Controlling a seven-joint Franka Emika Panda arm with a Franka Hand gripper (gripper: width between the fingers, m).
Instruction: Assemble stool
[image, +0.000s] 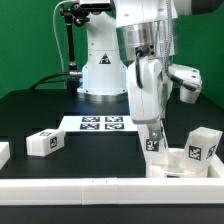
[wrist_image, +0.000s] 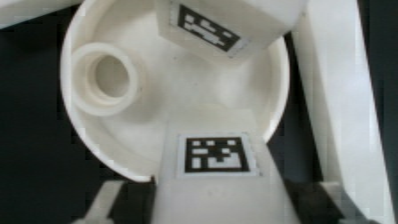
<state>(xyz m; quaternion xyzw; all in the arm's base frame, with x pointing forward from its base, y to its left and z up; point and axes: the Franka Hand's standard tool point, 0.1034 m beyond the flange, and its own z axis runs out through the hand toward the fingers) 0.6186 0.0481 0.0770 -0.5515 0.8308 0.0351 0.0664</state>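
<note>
The gripper (image: 152, 128) has its jaws closed on 1 leg (image: 153, 143), held upright over the round seat (image: 178, 166) at the exterior view's right, by the rail (image: 90, 187); a 2nd leg (image: 203, 146) stands at the seat's edge; a 3rd leg (image: 43, 142) lies well apart, near the marker board (image: 101, 123); 1 socket (wrist_image: 103, 78) in the seat shows bare.

Your exterior view: low, mid-range, faces across table (image: 40, 108) toward arm base (image: 103, 70). Your wrist view: looks past fingers (wrist_image: 109, 205), very close on seat (wrist_image: 169, 105). Shared: seat.
</note>
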